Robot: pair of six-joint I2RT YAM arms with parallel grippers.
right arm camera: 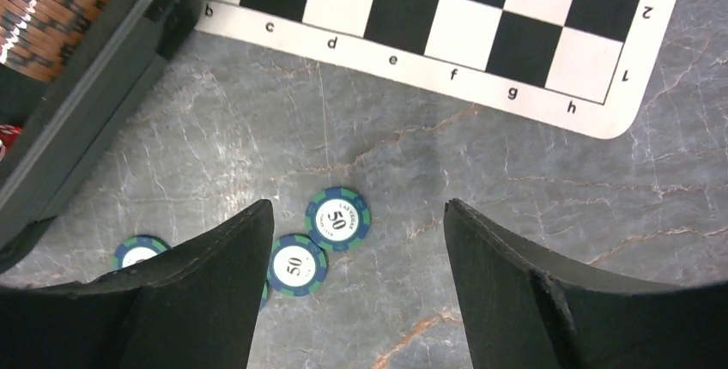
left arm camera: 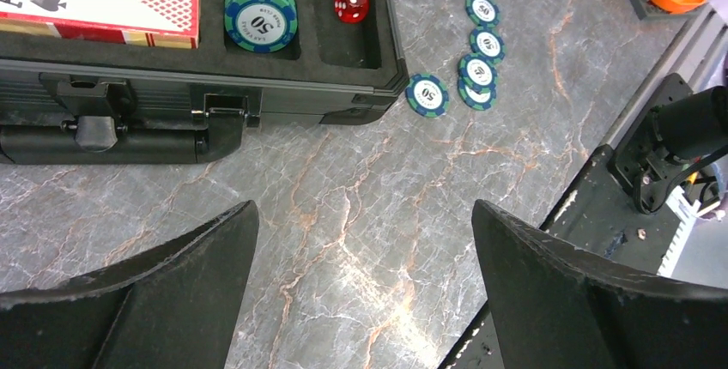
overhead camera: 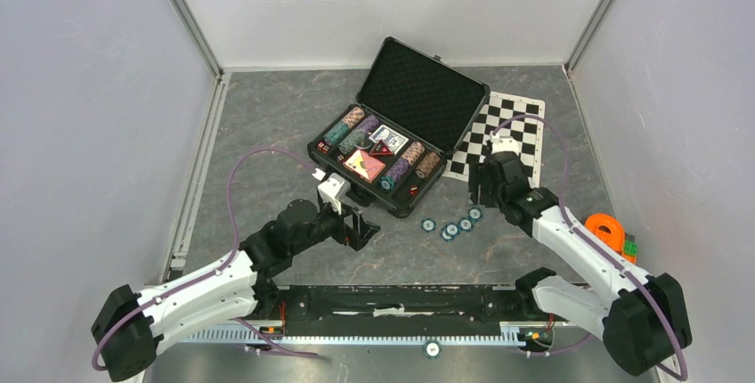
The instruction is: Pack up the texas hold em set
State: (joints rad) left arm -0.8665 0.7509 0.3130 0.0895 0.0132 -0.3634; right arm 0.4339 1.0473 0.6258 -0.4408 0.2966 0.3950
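Grey marbled tabletop [overhead camera: 267, 116] | white walls [overhead camera: 89, 89] around | left fingers [left arm camera: 172, 300] wide apart, empty | right fingers [right arm camera: 197, 300] apart, empty

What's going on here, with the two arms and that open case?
Two robot arms are packing up a poker set. The black case lies open, with stacked chips and card decks already in its foam slots. A few loose chips lie on the table by its front corner. The right gripper hovers open just above them, holding nothing. The left gripper is open and empty too, in front of the case.
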